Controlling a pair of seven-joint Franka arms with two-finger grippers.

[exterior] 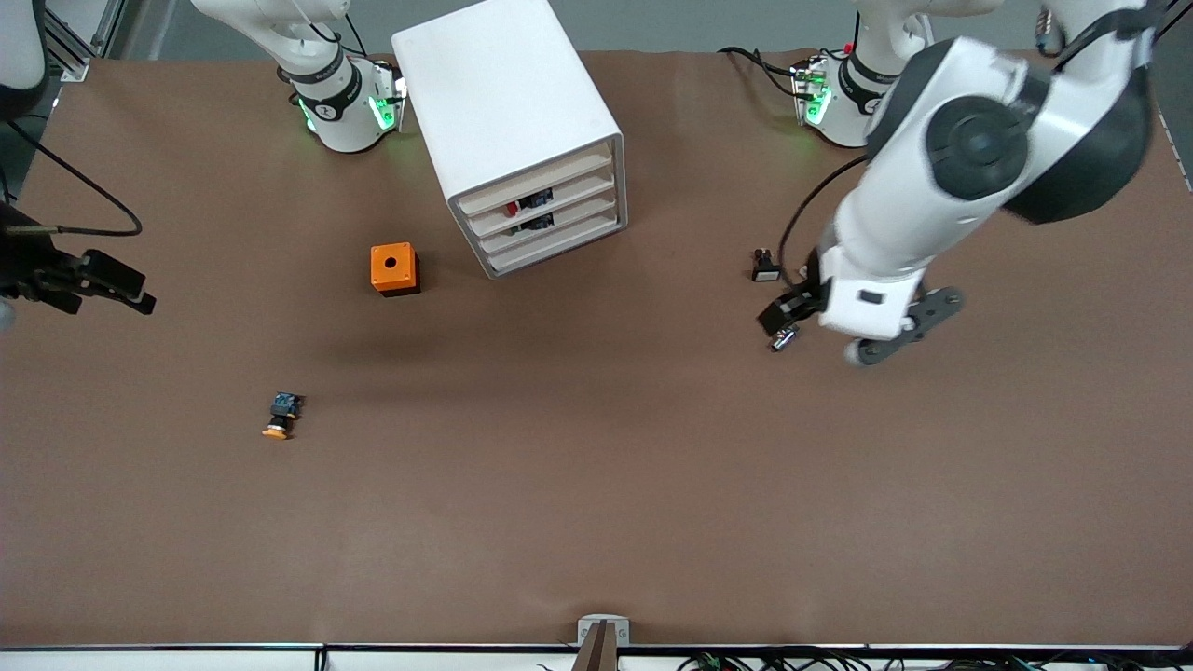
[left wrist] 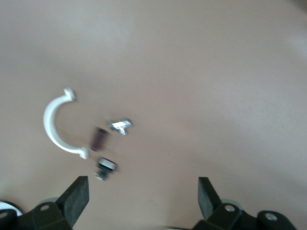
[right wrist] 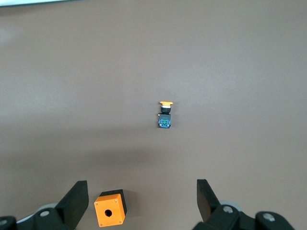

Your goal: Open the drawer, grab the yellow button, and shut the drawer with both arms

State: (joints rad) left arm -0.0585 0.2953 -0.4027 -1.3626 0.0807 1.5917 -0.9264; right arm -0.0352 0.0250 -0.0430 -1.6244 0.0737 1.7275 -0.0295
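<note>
The white cabinet (exterior: 508, 102) stands toward the arms' bases, and its uppermost drawer (exterior: 533, 182) is shut. The button (exterior: 278, 417), with an orange cap and a black and bluish body, lies on the bare brown table, nearer the front camera than the orange cube. It also shows in the right wrist view (right wrist: 165, 115). My right gripper (exterior: 126, 287) is open and empty, up in the air at the right arm's end of the table; its wrist view (right wrist: 143, 199) looks down on the cube and button. My left gripper (exterior: 825, 321) is open and empty (left wrist: 143, 196), high over small loose parts.
The orange cube with a hole (exterior: 394, 268) (right wrist: 110, 208) stands beside the cabinet's front. A small black-and-white button (exterior: 764, 267) lies by the left gripper. A white half ring (left wrist: 55, 127), a silver bit (left wrist: 120, 126) and dark small parts (left wrist: 105, 167) lie under the left gripper.
</note>
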